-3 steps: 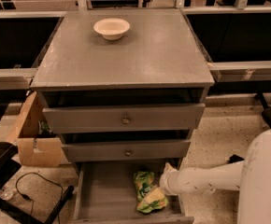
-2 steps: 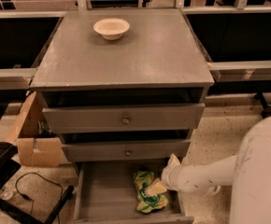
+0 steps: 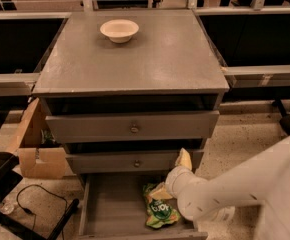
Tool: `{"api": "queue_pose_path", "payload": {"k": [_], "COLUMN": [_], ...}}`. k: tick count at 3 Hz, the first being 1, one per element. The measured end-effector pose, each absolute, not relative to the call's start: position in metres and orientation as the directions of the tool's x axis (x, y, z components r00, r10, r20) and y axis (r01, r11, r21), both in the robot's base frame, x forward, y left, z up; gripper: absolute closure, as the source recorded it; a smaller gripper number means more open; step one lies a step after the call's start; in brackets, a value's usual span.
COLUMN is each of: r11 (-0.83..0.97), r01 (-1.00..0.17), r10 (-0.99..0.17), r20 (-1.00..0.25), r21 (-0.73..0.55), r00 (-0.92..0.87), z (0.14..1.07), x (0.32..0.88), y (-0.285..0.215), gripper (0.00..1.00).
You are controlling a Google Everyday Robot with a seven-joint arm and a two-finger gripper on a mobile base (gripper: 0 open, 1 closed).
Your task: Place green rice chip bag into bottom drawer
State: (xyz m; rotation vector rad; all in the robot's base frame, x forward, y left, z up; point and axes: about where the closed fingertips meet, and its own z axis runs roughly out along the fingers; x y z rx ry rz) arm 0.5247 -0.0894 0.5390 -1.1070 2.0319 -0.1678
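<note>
Since a second ago the gripper (image 3: pixel 171 176) is sitting a little higher over the open bottom drawer (image 3: pixel 110 209), while the chip bag (image 3: pixel 160 211) is lying about where it was. Its jaws are standing wide apart and holding nothing. One pale finger (image 3: pixel 184 159) is pointing up against the front of the middle drawer (image 3: pixel 110 162). The other is reaching down to the bag's top edge, and I cannot tell whether it is touching. Just below the jaws the green chip bag is resting crumpled on the drawer floor, toward its right side. Behind the jaws, to the right, the white arm (image 3: pixel 235 189) is stretching off to the edge of view. Above them the top drawer (image 3: pixel 95 127) is standing slightly pulled out, and higher still a cream bowl (image 3: pixel 119 30) is sitting on the cabinet top (image 3: pixel 135 66). Well off to the left of the jaws a cardboard box (image 3: pixel 37 160) is leaning by the cabinet, with a black cable (image 3: pixel 29 200) trailing on the floor below it.
</note>
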Motion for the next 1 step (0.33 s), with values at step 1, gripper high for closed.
{"api": "queue_pose_path", "payload": {"k": [1], "r11": [0.692], "r01": [-0.522], "r10": [-0.696], "r20": [-0.651], "r21": [-0.498], "r00": [-0.303], "z": [0.5909], "x": [0.4872], "y": [-0.1089], "gripper": [0.00]}}
